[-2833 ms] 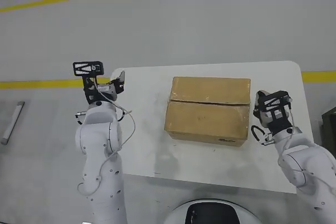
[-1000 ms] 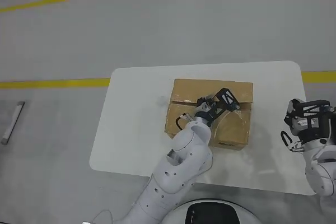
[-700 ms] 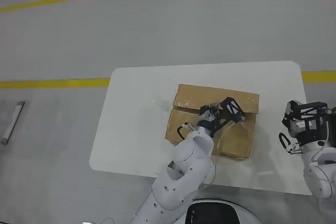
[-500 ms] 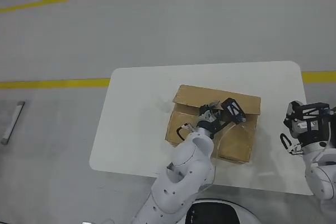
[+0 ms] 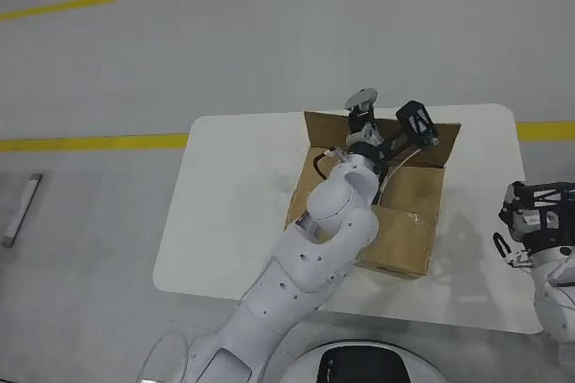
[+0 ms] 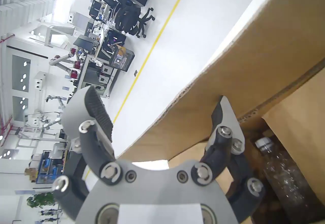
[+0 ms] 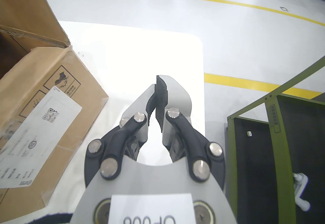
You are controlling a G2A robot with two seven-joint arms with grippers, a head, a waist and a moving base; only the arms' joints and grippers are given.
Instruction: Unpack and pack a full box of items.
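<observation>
Surface [image 5: 220,220]: white, rounded corners, carrying the box right of centre.
Cardboard box [image 5: 402,244]: long axis side to side; near half covered by cardboard, far half open.
Far flap [image 5: 324,129]: standing up off the box's far edge, its long free edge also running side to side.
Left tool [image 6: 156,98]: spread wide across that free edge, one finger [image 6: 226,118] against the flap's inner face, the other out in the air on the outer side; not clamped on the flap.
Right tool [image 7: 158,87]: pads pressed together on nothing, over the surface just beside the box's right end.
Clear plastic bottle [image 6: 281,176]: white cap, lying in the open far half, near the inner finger.
Coming move, as a judgement: near half probably needs uncovering before unpacking; contents directly below the left tool, so left arm much the nearer.
</observation>
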